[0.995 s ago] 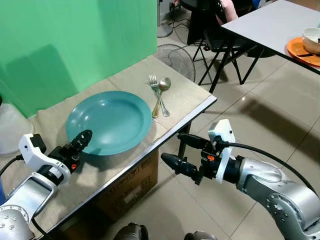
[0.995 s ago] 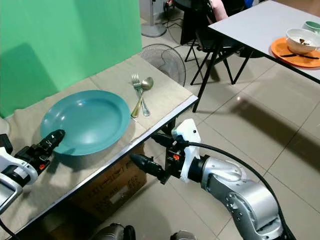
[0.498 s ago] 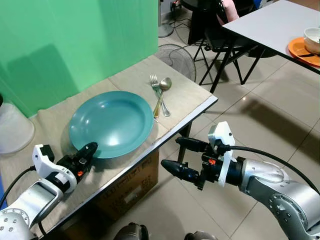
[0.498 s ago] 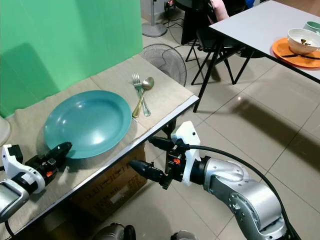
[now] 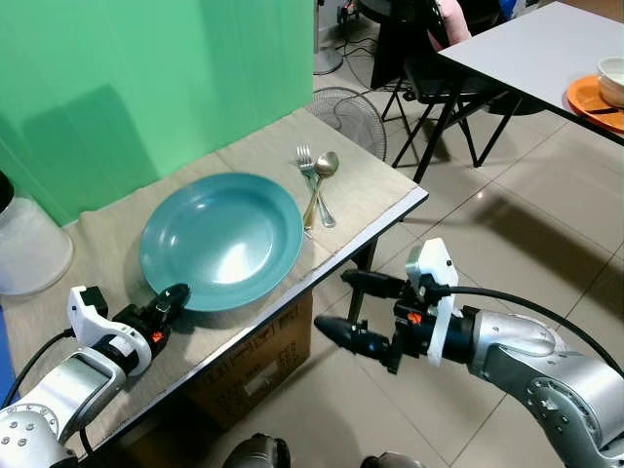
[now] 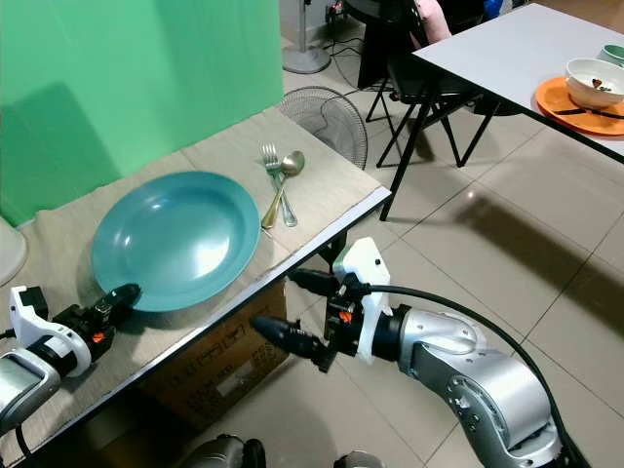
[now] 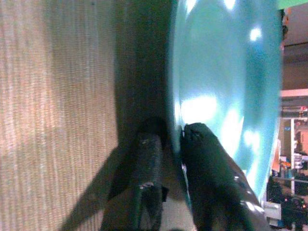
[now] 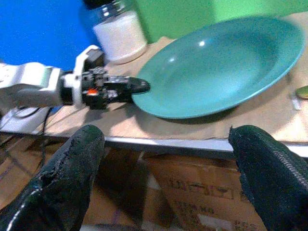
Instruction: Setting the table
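Head view: teal plate [image 5: 222,239] lies on bench [image 5: 375,185], fork [image 5: 310,170] & spoon [image 5: 319,178] just beside. Left wrist: left pincer [image 7: 169,136] clenched on plate rim. Right wrist: right pincer [image 8: 163,151] released, off bench edge.

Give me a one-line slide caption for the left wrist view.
Left gripper pinching the rim of the teal plate on the cloth-covered table.

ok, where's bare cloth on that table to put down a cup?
Free: the beige cloth behind the round teal plate, toward the green backdrop, and the corner beyond the metal fork and spoon. Crowded: the near edge, where the left gripper pinches the plate's rim.
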`<state>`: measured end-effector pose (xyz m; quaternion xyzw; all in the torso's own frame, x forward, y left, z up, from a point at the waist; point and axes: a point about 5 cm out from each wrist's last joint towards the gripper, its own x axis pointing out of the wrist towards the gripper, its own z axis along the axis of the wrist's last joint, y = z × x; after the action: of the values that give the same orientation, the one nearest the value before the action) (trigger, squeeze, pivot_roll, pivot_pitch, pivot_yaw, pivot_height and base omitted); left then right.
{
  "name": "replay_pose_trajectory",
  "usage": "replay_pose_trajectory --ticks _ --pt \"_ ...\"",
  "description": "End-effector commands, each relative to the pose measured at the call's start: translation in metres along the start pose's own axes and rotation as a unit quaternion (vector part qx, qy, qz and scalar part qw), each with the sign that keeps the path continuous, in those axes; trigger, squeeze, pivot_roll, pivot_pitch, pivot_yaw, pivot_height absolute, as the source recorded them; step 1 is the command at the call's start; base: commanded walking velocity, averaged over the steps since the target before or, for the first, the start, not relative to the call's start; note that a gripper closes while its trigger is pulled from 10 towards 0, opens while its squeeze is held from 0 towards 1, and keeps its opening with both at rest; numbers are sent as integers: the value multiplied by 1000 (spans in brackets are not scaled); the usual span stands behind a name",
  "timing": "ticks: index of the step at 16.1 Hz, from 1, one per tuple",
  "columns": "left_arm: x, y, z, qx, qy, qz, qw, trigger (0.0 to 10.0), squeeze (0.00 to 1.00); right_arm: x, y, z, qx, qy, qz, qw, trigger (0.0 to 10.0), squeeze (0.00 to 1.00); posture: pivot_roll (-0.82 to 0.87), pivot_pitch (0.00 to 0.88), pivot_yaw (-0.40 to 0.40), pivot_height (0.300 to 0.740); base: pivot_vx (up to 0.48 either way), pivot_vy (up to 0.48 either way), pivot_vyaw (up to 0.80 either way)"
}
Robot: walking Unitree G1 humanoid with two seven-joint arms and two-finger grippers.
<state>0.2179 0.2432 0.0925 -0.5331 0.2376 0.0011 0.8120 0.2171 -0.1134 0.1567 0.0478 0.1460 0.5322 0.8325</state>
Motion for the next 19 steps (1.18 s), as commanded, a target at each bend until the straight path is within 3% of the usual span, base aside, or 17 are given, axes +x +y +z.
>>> replay_pose_trajectory --ticks 1,6,8,10,12,13,15,19 --pt "1 7 -3 -10 9 25 1000 0 0 1 4 3 -9 -5 21 1000 10000 0 -28 81 41 740 0 0 0" --pt "0 2 5 -17 -16 16 1000 0 0 -6 13 4 -17 7 84 996 10000 0 -27 81 45 740 0 0 0" --pt "-2 -8 14 7 -50 -1 999 0 0 -4 2 9 -14 -22 39 999 10000 0 -27 80 45 740 0 0 0" --pt "-6 -19 16 42 -66 -18 997 0 0 2 -14 20 22 -76 -38 996 10000 0 -24 79 46 740 0 0 0" --pt "-8 -33 14 66 -79 -51 993 0 0 12 -27 27 57 -105 -97 988 10000 1000 -22 80 45 740 0 0 0" --pt "-11 -46 13 77 -100 -88 988 0 0 23 -30 22 110 -103 -109 983 10000 1000 -17 80 43 740 0 0 0" --pt "-16 -57 10 90 -112 -129 981 0 0 32 -31 23 147 -114 -104 977 10000 1000 -15 81 40 740 0 0 0" --pt "-27 -81 5 115 -119 -220 961 0 0 45 -49 38 212 -162 -133 954 10000 1000 -8 79 35 740 0 0 0"
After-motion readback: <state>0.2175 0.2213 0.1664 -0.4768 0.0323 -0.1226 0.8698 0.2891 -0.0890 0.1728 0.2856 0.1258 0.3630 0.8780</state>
